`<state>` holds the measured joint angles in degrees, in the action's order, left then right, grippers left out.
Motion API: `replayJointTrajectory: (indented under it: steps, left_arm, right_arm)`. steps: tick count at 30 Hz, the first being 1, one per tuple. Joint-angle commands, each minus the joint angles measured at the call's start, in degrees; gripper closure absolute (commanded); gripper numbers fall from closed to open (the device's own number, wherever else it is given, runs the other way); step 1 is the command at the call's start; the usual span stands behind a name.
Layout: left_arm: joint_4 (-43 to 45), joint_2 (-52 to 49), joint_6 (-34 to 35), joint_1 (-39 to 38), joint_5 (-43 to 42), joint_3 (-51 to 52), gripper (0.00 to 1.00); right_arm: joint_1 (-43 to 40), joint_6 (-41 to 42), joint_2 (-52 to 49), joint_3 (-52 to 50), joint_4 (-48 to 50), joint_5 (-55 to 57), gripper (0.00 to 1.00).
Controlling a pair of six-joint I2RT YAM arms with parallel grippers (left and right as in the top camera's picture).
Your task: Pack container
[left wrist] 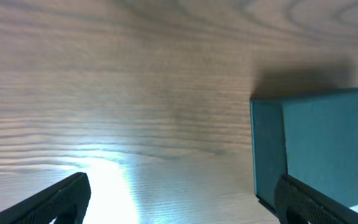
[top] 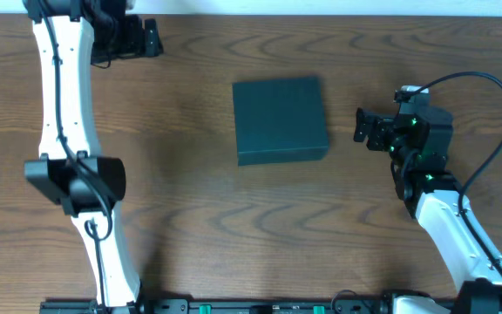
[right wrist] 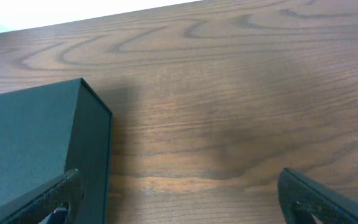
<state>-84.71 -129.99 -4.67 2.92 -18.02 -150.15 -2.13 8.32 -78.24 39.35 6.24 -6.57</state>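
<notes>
The container [top: 280,119], a dark teal box with its lid down, lies in the middle of the wooden table. The left gripper [top: 146,38] hangs open at the far left, well away from the box. In the left wrist view the container [left wrist: 328,149] fills the right side, and the left gripper [left wrist: 182,199] holds only bare table between its fingers. To the right of the box the right gripper [top: 364,129] is open and faces it. In the right wrist view the container [right wrist: 36,149] sits at the left, with the right gripper [right wrist: 179,199] spread wide and empty.
The table's far edge [right wrist: 104,15] runs well behind the box. A black cable [top: 495,105] loops over the right arm. The left arm's white links [top: 64,96] stretch along the table's left side.
</notes>
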Motion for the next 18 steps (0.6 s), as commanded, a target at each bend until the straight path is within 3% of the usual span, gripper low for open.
replayJointTrajectory:
  steps: [1, 8, 18]
  left_arm:
    - [-0.3, 8.2, 0.0, -3.3, 9.1, -0.9, 0.05]
    - [-5.4, 20.6, 0.0, -12.9, 21.9, -0.9, 0.05]
    - [-11.0, 39.7, 0.3, -15.0, 19.5, 3.0, 0.05]
  right_arm:
    - [-0.4, -0.2, 0.3, 0.5, 0.0, 0.3, 0.01]
    - [-0.4, -0.2, 0.3, 0.5, 0.0, 0.3, 0.01]
    - [-0.4, -0.2, 0.3, 0.5, 0.0, 0.3, 0.01]
